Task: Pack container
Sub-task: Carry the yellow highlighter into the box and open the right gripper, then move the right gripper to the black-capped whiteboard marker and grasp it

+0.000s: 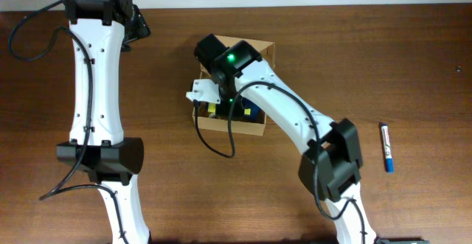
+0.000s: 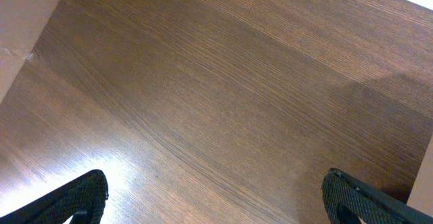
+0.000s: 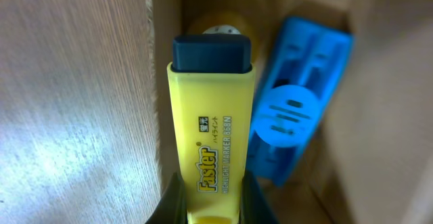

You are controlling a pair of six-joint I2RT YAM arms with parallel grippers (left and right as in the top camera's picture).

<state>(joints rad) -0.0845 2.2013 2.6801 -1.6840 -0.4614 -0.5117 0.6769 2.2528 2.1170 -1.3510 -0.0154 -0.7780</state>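
The tan cardboard container (image 1: 254,128) sits open at the table's middle, mostly covered by my right arm. My right gripper (image 3: 211,195) is shut on a yellow highlighter (image 3: 213,136) with a dark cap and holds it just inside the container's front wall. Inside the container lie a blue plastic item (image 3: 298,116) and a yellow-white item (image 3: 220,28). In the overhead view the right gripper (image 1: 214,100) is at the middle of the container's front side. My left gripper (image 2: 216,200) is open and empty over bare wood; in the overhead view it is hidden under its arm at the top left.
A blue and white marker (image 1: 386,147) lies on the table at the right. The left arm (image 1: 96,74) stretches along the left side. A black cable (image 1: 214,144) loops in front of the container.
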